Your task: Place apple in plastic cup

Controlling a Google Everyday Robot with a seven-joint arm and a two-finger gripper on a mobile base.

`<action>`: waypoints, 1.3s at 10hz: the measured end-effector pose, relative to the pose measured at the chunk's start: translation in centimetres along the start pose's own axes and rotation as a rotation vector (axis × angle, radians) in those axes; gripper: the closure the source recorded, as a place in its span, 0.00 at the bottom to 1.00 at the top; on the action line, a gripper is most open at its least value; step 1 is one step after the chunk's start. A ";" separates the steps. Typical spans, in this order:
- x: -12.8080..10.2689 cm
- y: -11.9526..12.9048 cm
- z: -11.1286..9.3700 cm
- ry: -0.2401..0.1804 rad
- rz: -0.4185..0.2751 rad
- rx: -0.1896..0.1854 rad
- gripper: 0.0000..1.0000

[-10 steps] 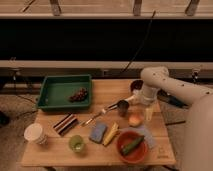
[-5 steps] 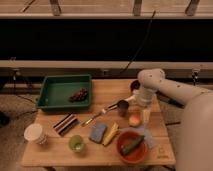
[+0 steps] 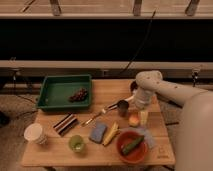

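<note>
The apple [image 3: 133, 120], small and orange-yellow, lies on the wooden table [image 3: 55, 152] right of centre, between the dark metal cup and the red bowl. The plastic cup [image 3: 76, 143], short and light green, stands upright near the table's front left, well apart from the apple. My gripper [image 3: 143, 116] hangs down from the white arm [image 3: 150, 85], right next to the apple on its right side and close above the table. The apple still rests on the table.
A dark metal cup [image 3: 123, 107] stands just left of the gripper. A red bowl [image 3: 121, 146] holds a green cucumber [image 3: 133, 144]. A banana [image 3: 111, 133], blue sponge [image 3: 98, 132], striped packet [image 3: 66, 124], white paper cup [image 3: 34, 133] and green tray [image 3: 52, 92] with grapes [image 3: 77, 95] are also on the table.
The arm has shifted slightly left and lower, bringing the gripper closer to the apple. The objects on the table have not moved.
</note>
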 end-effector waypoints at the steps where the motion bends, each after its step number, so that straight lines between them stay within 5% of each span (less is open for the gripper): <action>1: -0.3 0.1 0.2 -0.003 0.002 -0.003 0.20; 11: -1.5 0.0 1.5 -0.001 -0.020 -0.009 0.20; 13: -1.4 0.0 1.7 0.001 -0.021 -0.006 0.30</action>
